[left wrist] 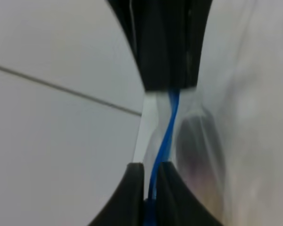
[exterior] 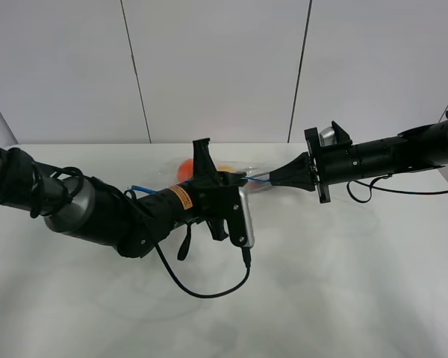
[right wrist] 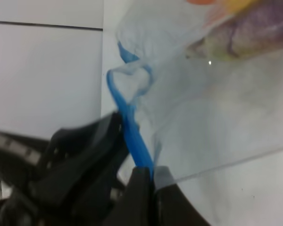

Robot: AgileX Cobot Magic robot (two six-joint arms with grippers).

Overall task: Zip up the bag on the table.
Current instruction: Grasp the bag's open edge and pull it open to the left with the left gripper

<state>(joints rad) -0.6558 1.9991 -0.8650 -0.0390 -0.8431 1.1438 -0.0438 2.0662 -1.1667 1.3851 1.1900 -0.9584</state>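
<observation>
left gripper [left wrist: 150, 181]: fingers closed to a thin gap, pinching the zipper strip [left wrist: 166, 134]. It should slide along the strip while the right gripper acts as the anchor, with a firm hold and no twist.
right gripper [right wrist: 148, 176]: fingers pinched shut on the same strip, just beside the left pinch, with a short run of blue between the two.
step in hand: likely running the pinch along the strip to press the tracks together.
how to do it well: pull straight along the strip line so the span between the grippers is taut. Squeeze light enough to slide but hard enough to mate the tracks.
risk: in the right wrist view the strip buckles into a loop past the pinch, and slack there could skip a section. Whether those tracks are mated cannot be told.
bag [right wrist: 217, 108]: clear, crinkly film with a blue strip on one edge. It sits mid-table between the grippers, strip edge lifted, body sagging.
contents: purple produce [right wrist: 254, 28] and orange produce [exterior: 185, 168] show through the film.
table [exterior: 343, 283]: plain matte white.
</observation>
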